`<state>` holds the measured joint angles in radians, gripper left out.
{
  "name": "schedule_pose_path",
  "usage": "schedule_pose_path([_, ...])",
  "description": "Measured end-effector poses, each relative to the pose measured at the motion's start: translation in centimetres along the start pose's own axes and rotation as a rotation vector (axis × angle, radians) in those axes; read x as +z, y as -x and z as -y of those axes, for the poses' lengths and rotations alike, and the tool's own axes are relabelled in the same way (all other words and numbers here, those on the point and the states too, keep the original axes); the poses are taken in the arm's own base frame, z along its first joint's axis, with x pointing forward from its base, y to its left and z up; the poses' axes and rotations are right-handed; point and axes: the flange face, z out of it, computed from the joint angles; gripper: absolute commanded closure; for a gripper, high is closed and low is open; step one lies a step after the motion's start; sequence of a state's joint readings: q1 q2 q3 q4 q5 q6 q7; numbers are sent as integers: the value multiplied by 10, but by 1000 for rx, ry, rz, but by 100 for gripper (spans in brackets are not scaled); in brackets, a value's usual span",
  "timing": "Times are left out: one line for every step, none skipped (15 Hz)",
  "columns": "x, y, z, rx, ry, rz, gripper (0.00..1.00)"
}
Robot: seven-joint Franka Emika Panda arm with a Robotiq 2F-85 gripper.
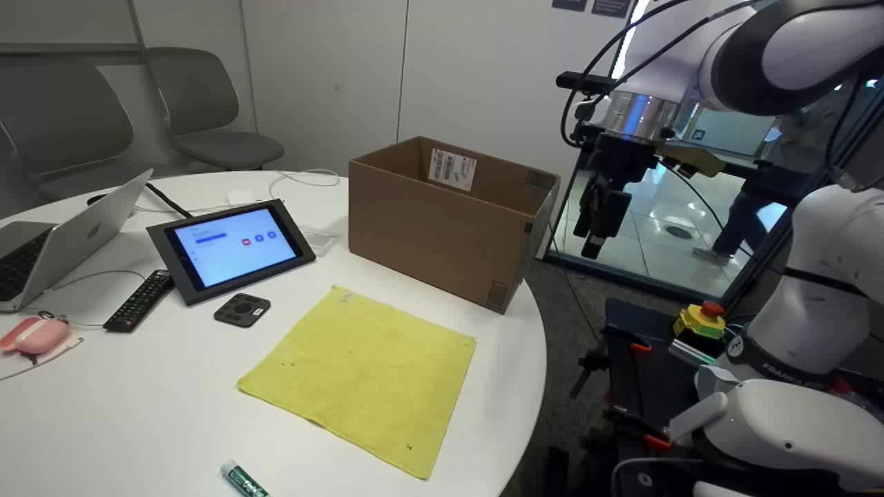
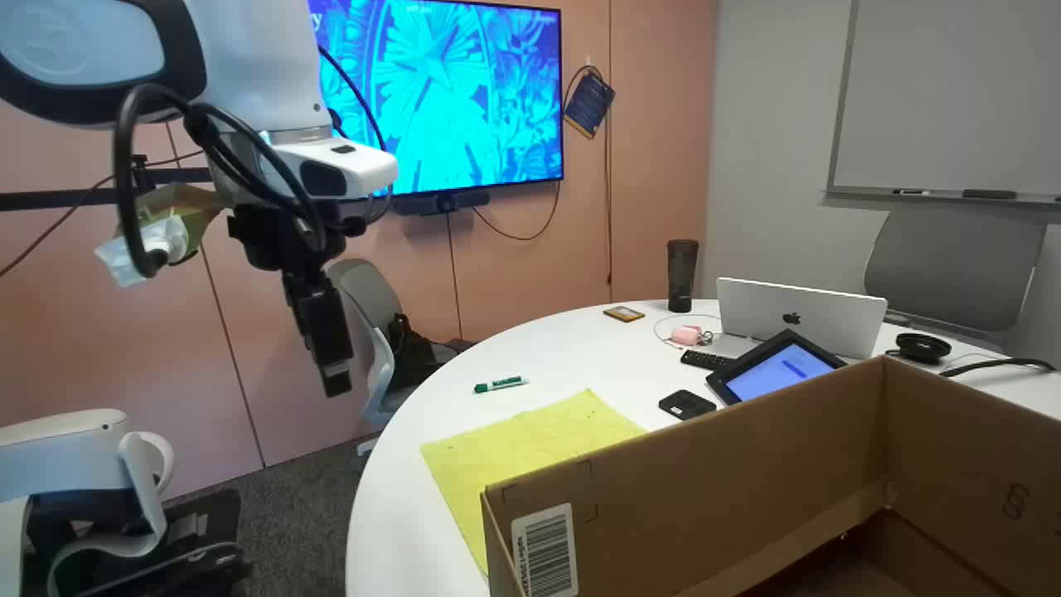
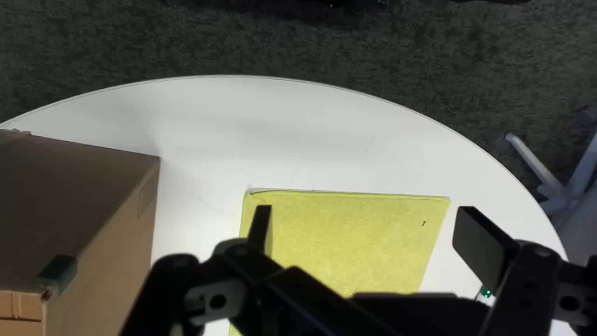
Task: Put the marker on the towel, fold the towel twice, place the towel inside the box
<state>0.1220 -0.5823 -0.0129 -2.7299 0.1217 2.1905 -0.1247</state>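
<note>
The yellow towel [image 1: 366,376] lies flat and unfolded on the white table in both exterior views [image 2: 530,439]. A green and white marker [image 2: 500,385] lies on the table beside the towel, apart from it. It is cut off at the bottom of an exterior view [image 1: 243,480] and mostly hidden behind a finger in the wrist view [image 3: 485,292]. The open brown cardboard box [image 1: 435,238] stands beside the towel. My gripper [image 3: 366,219] is open and empty, with its fingers wide apart. In an exterior view it hangs [image 1: 599,238] high beyond the table's edge, away from the towel.
A tablet on a stand [image 1: 235,245], a small black puck [image 1: 242,309], a remote [image 1: 140,300], a pink earbud case [image 1: 38,336] and a laptop [image 1: 76,241] stand beyond the towel, with thin cables. The round table's edge [image 3: 228,77] runs close past the towel and box.
</note>
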Motion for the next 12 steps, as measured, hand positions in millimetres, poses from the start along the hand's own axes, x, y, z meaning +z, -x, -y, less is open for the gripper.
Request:
schedule_pose_path([-1, 0, 0, 0, 0, -1, 0])
schedule_pose_path([-1, 0, 0, 0, 0, -2, 0])
schedule_pose_path([-1, 0, 0, 0, 0, -2, 0])
schedule_pose_path([-1, 0, 0, 0, 0, -2, 0])
schedule_pose_path([-1, 0, 0, 0, 0, -2, 0])
schedule_pose_path([-1, 0, 0, 0, 0, -2, 0])
schedule_pose_path([0, 0, 0, 0, 0, -1, 0])
schedule_pose_path([0, 0, 0, 0, 0, 1, 0])
schedule_pose_path([1, 0, 0, -1, 1, 2, 0])
schedule_pose_path([2, -1, 1, -4, 3, 3, 0])
schedule_pose_path([2, -4, 3, -9, 6, 1, 0])
schedule_pose_path([2, -8, 6, -16, 11, -7, 0])
